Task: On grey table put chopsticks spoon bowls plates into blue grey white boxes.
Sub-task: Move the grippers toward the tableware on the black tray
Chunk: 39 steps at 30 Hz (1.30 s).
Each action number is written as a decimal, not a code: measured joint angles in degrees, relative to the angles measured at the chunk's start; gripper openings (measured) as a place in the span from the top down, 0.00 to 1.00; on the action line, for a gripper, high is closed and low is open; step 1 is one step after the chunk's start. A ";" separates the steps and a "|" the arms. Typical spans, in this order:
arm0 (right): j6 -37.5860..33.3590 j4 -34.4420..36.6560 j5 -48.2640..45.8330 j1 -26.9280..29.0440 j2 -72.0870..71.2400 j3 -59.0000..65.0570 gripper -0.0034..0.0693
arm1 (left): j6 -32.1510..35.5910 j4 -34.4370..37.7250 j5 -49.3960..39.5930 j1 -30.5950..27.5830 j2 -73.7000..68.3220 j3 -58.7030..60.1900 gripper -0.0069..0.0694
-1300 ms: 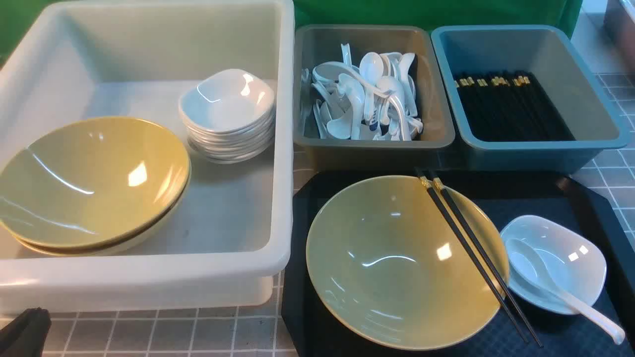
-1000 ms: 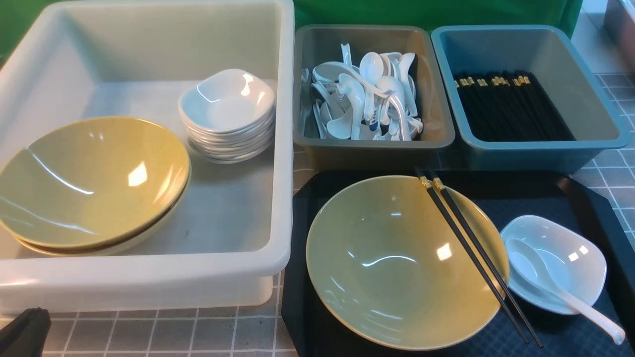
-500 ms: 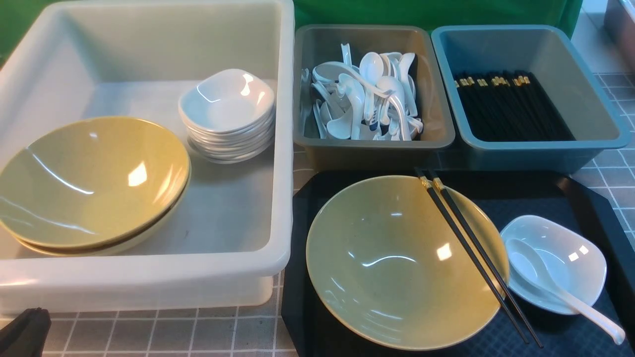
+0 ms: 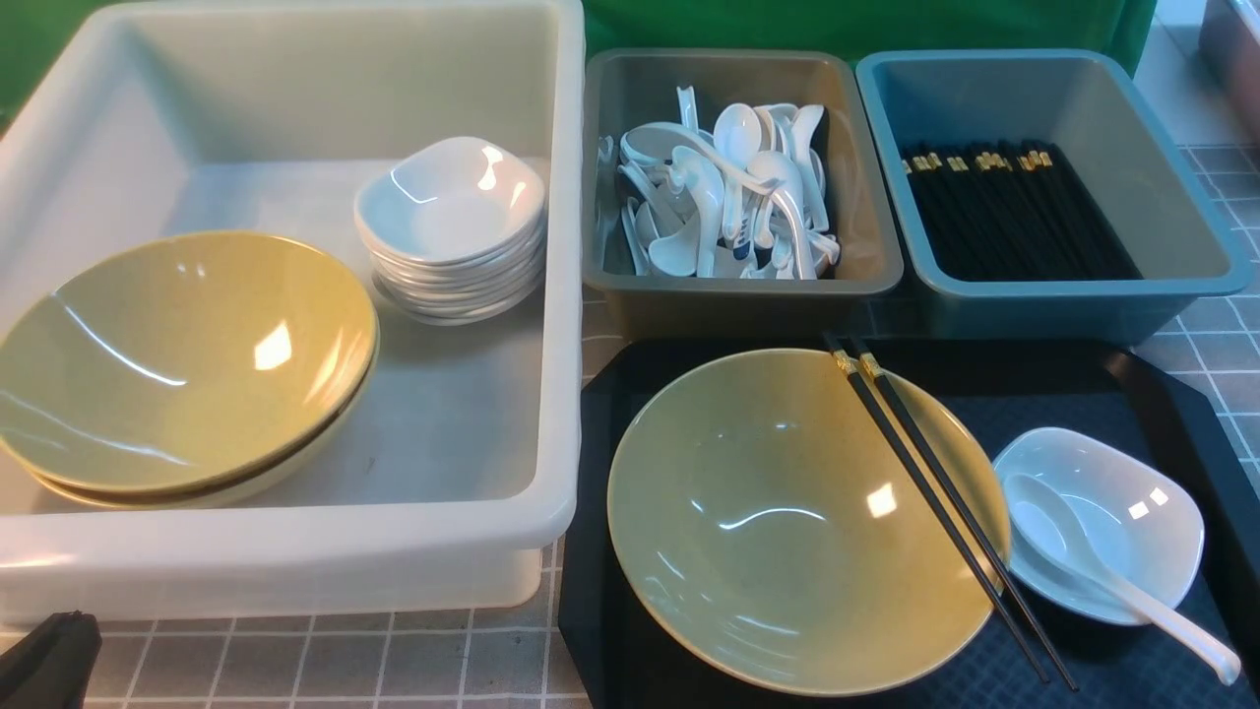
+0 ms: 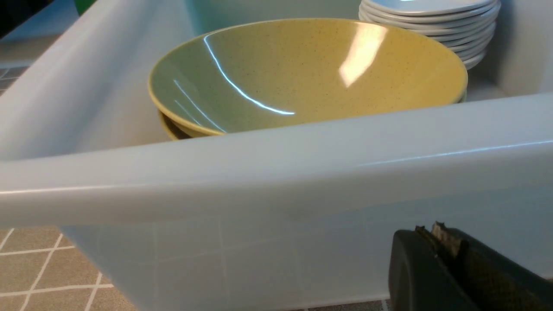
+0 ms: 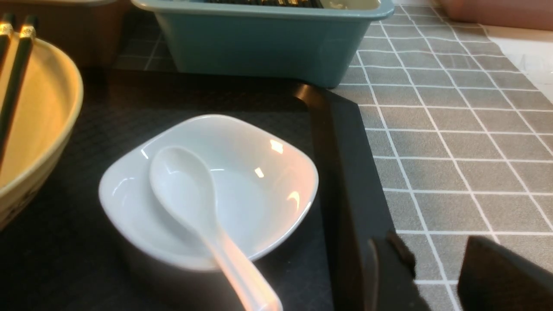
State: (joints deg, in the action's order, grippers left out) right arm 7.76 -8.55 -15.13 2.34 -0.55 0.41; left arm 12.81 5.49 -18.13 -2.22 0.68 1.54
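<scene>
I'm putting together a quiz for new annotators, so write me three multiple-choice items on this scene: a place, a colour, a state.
1. Where do the two loose chopsticks lie?
A. across the rim of the yellow bowl
B. flat on its bottom
C. under it

2. What colour is the box holding the spoons?
A. white
B. grey
C. blue

3. How is the right gripper?
A. shut on the chopsticks
B. open, empty
C. shut on the yellow bowl

Answers: 1 A, they span its rim; 2 B, its walls are grey; 3 B, its fingers stand apart around nothing.
</scene>
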 joint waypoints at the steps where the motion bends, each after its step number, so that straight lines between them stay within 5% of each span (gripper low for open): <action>1: 0.00 0.00 0.00 0.00 0.00 0.00 0.63 | 0.00 0.00 0.00 0.00 0.00 0.00 0.92; 31: 0.12 0.00 0.00 0.00 0.00 0.00 0.63 | 0.00 0.54 0.00 0.00 0.00 0.00 0.92; 37: 0.43 0.00 0.00 0.00 0.00 0.00 0.63 | -1.78 8.29 0.00 0.00 0.00 0.00 0.92; 39: 3.90 0.00 0.00 0.00 0.00 0.00 0.63 | -5.40 18.42 0.82 0.00 0.00 0.00 0.92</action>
State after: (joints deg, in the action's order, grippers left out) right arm 11.65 -8.55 -15.13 2.34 -0.55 0.41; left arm 7.41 23.91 -17.31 -2.22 0.68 1.54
